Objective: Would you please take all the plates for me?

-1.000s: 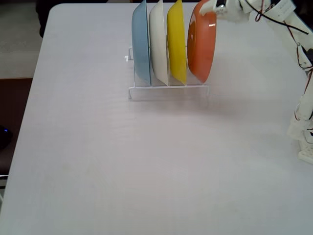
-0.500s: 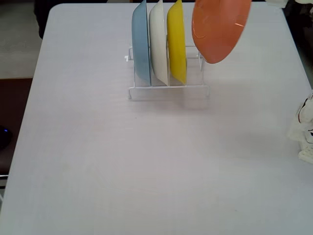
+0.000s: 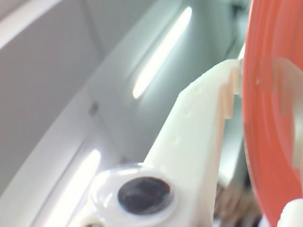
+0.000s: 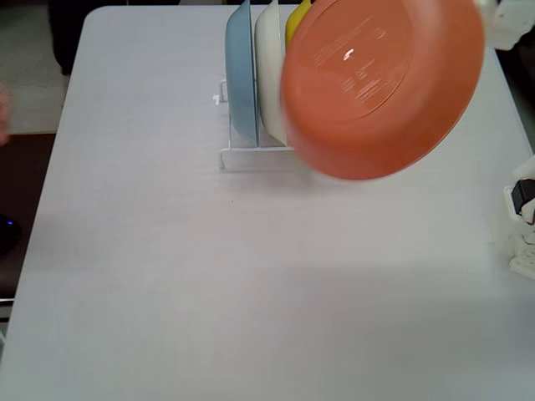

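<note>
The orange plate hangs in the air, clear of the rack, its round face turned up toward the fixed camera, and it hides most of the rack's right side. In the wrist view my gripper is shut on the orange plate, with one white finger pressed against its rim. The light blue plate and the white plate stand on edge in the white wire rack. Only the top of the yellow plate shows behind the orange one. A bit of my white arm shows at the top right.
The arm's base stands at the table's right edge. The white table runs wide in front of the rack. A pinkish blur shows at the left edge, beyond the table. The wrist view looks up at ceiling lights.
The orange plate has come up out of the rack and swung toward the camera, turning from edge-on to face-on and looking much larger. The other plates have not moved.
</note>
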